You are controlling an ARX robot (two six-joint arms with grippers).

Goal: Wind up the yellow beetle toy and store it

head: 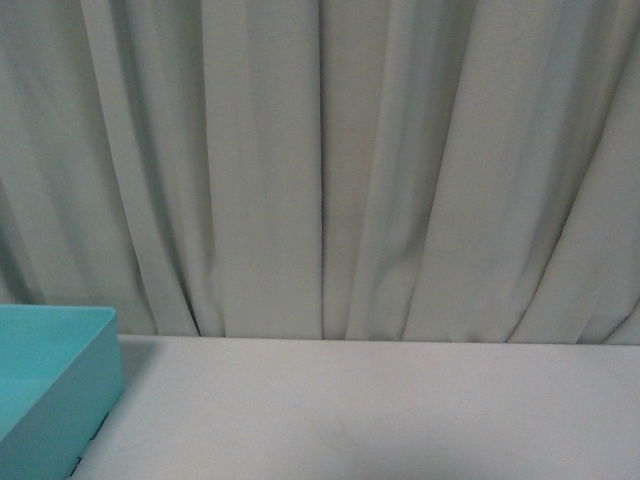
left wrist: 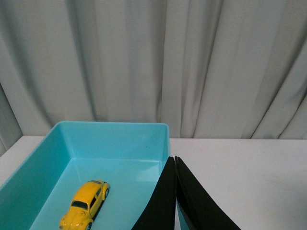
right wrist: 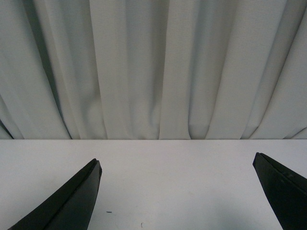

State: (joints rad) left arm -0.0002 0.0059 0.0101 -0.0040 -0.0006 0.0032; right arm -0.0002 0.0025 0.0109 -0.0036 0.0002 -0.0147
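Lying inside the turquoise bin, the yellow beetle toy rests on the bin floor, nose pointing toward the near end, apart from the walls. The left gripper hangs just over the bin's rim, its two black fingers pressed together with nothing between them. The right gripper sits spread wide over the bare white table, empty. From the front, only a corner of the bin shows, with a grey curtain behind.
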